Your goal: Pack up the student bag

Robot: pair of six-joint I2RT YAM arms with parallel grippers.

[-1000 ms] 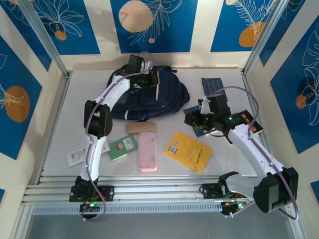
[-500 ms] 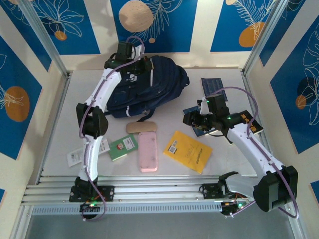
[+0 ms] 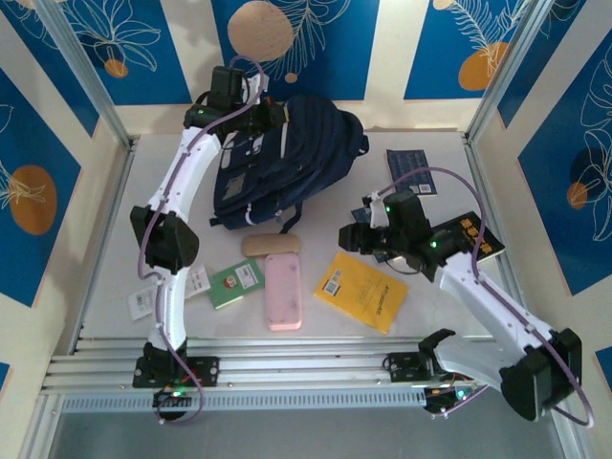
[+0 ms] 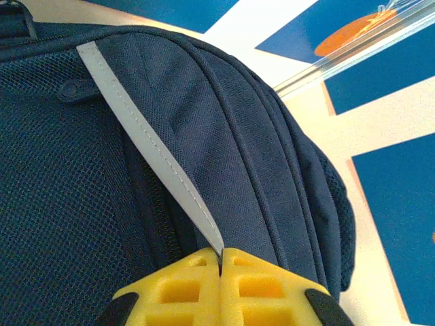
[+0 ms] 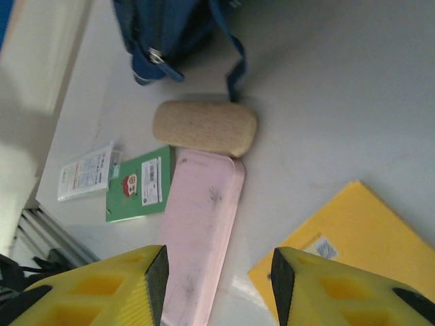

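Presently, stock as I find it.

- Bag point(image 3: 296, 153): upper middle of the top view, at the far end of the desk point(image 3: 143, 191), long axis running from lower left to upper right of the frame, straps trailing toward the lower frame. I cannot tell whether its zip is open.
- Left gripper point(image 4: 221, 261): pressed together, pinching the end of the bag's grey stripe point(image 4: 146, 142); it sits at the bag's upper left edge in the top view.
- Right gripper point(image 5: 217, 272): spread, holding nothing, hanging to the right of the tan pouch in the top view.
- Loose goods: tan pouch point(image 5: 204, 128) touching the case's far end, just below the bag's strap; yellow book point(image 5: 353, 231) at the right of the wrist view.

Governing relation: the case's long axis runs toward the bag in the upper frame, so its narrow width would fall between my fingers. My right arm is nearer the goods and my left is nearer the bag. I judge the right picks and the left holds.
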